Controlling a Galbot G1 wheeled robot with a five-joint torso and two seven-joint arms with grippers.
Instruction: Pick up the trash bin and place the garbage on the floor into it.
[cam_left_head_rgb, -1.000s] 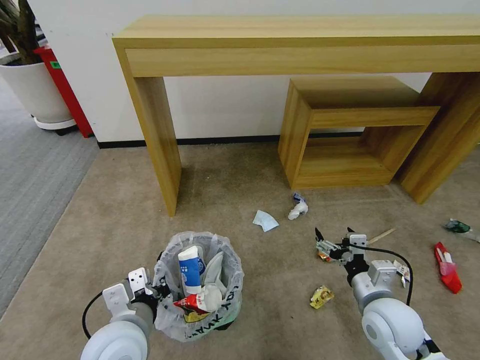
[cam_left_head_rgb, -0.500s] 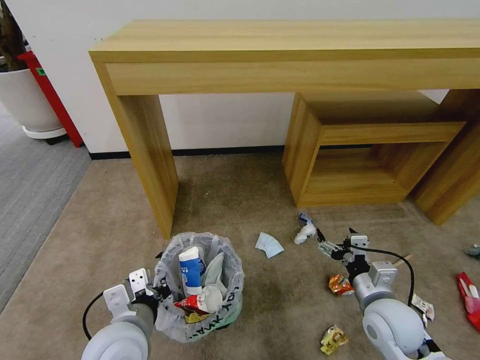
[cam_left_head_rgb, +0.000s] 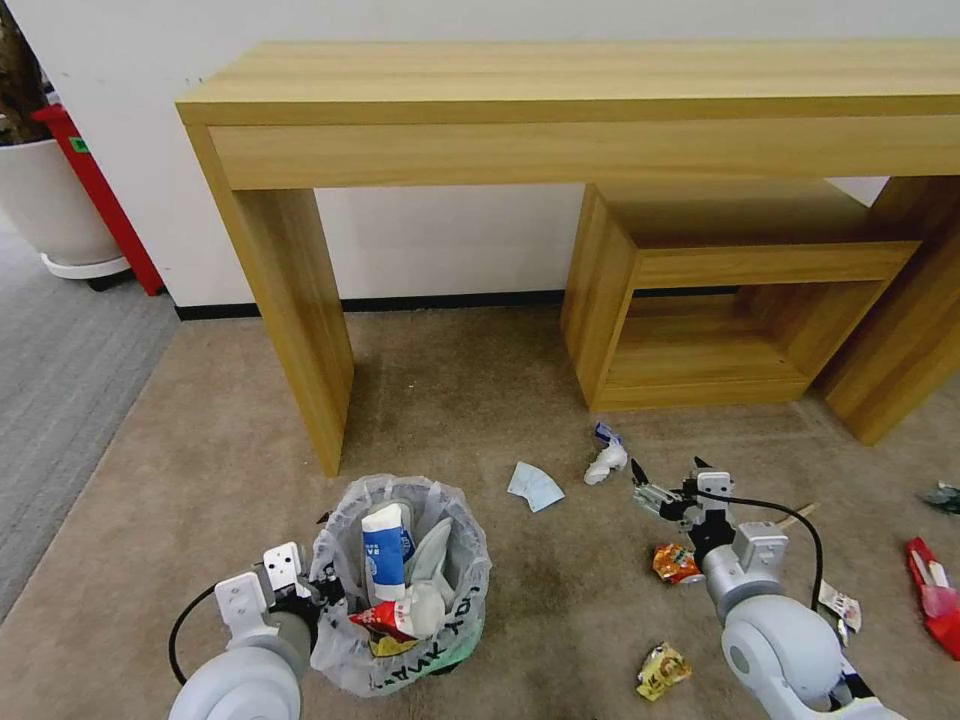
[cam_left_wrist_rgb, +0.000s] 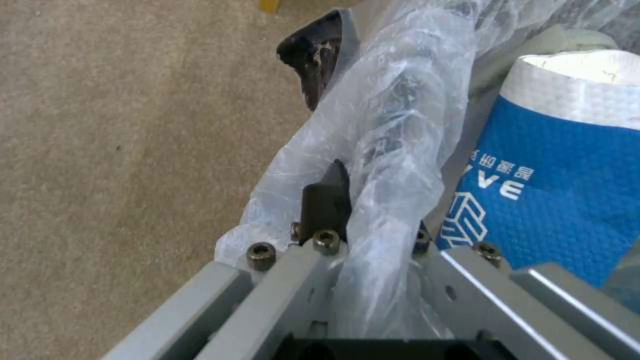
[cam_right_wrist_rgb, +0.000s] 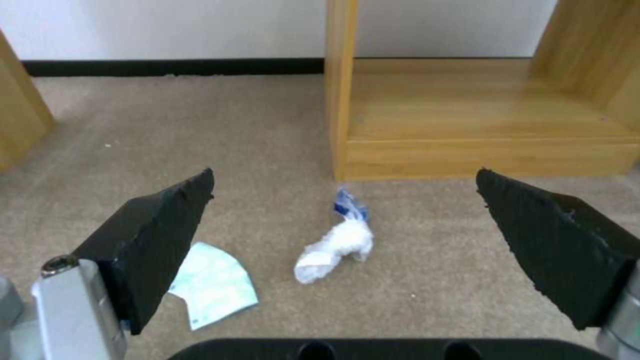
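The trash bin (cam_left_head_rgb: 440, 640), black with a translucent bag, is at my front left on the beige floor (cam_left_head_rgb: 500, 400). It holds a blue-white carton (cam_left_head_rgb: 383, 545), white slippers and a red wrapper. My left gripper (cam_left_head_rgb: 318, 590) is shut on the trash bin's bagged rim (cam_left_wrist_rgb: 380, 165); the carton (cam_left_wrist_rgb: 553, 165) stands just inside. My right gripper (cam_left_head_rgb: 665, 478) hangs open and empty over the carpet. Just beyond it lie a crumpled white tissue (cam_left_head_rgb: 605, 463) (cam_right_wrist_rgb: 337, 245) and a pale blue paper (cam_left_head_rgb: 533, 486) (cam_right_wrist_rgb: 213, 282). An orange wrapper (cam_left_head_rgb: 675, 563) lies near the right wrist.
A yellow wrapper (cam_left_head_rgb: 663, 670), a small white packet (cam_left_head_rgb: 840, 605), a wooden stick (cam_left_head_rgb: 800, 516), a red wrapper (cam_left_head_rgb: 935, 595) and a green bottle (cam_left_head_rgb: 940, 494) lie to the right. A wooden desk (cam_left_head_rgb: 290, 330) and a low wooden shelf (cam_left_head_rgb: 720, 290) stand ahead; grey carpet (cam_left_head_rgb: 60, 380) lies to the left.
The whole head view has shifted: the desk and the litter now sit nearer and lower in the picture. The left gripper still holds the bin rim and the right stays open.
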